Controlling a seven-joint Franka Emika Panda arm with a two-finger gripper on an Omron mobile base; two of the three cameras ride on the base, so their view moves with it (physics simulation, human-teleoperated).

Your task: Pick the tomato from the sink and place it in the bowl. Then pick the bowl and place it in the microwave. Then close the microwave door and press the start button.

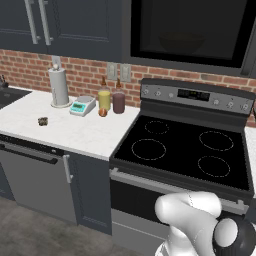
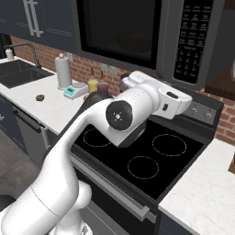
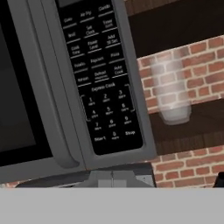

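The microwave (image 2: 137,32) hangs above the stove with its door (image 1: 190,30) shut. Through the dark window a faint bowl (image 1: 181,42) shape shows inside. The tomato is hidden. My gripper (image 2: 187,103) is raised in front of the microwave's lower right, just below the keypad (image 2: 193,36), and its fingertips are closed together at the bottom of the hand view. In the hand view the keypad (image 3: 100,87) is close and tilted, with the Start button (image 3: 99,138) in its bottom row. The sink (image 2: 20,73) lies far to the left.
The black stove (image 1: 185,147) is right below the arm. On the white counter (image 1: 65,132) stand a paper towel roll (image 1: 59,86), a scale (image 1: 82,105), two bottles (image 1: 111,99) and an orange-brown ball (image 1: 102,112). A glass (image 3: 170,92) sits on a shelf right of the microwave.
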